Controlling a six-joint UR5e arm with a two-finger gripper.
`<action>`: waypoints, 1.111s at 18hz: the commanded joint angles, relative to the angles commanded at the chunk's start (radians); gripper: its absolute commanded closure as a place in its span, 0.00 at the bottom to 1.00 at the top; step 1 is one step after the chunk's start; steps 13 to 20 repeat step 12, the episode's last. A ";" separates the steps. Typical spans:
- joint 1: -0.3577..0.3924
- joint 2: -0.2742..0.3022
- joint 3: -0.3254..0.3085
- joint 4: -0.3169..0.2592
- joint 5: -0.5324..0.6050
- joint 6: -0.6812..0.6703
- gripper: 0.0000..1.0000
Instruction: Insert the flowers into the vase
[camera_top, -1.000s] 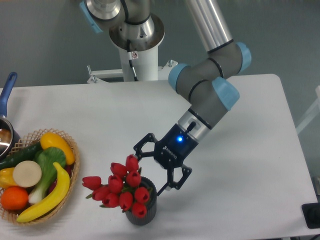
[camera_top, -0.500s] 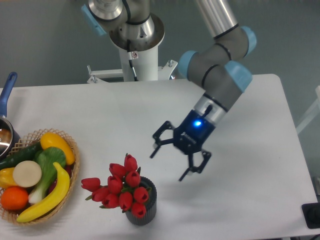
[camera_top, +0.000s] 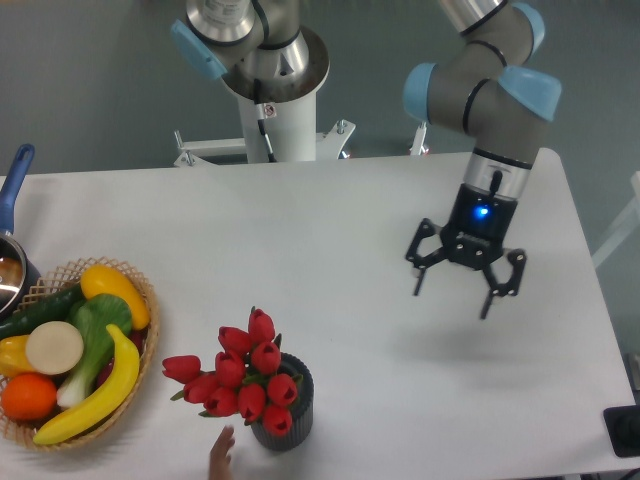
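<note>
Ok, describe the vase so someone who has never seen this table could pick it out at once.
Start at the white table and go to its near edge, just right of the wicker basket of fruit and vegetables. There stands the vase, a small dark grey ribbed cylinder. It is the only container holding red tulips, which hide most of its mouth.

Bright even overhead light, soft faint shadows, sharp focus, mild compression softness

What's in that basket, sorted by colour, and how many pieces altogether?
Wicker basket, as far as shows:
Yellow: 3 (banana, pepper, one at the left rim)
Green: 2 (leafy one, dark one)
Orange: 1
Cream disc: 1
Dark red: 1 (partly hidden)
Total: 8
</note>
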 joint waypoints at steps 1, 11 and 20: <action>-0.002 -0.003 -0.002 0.000 0.019 0.006 0.00; -0.020 0.089 -0.043 -0.129 0.201 0.095 0.00; -0.020 0.094 -0.058 -0.136 0.212 0.097 0.00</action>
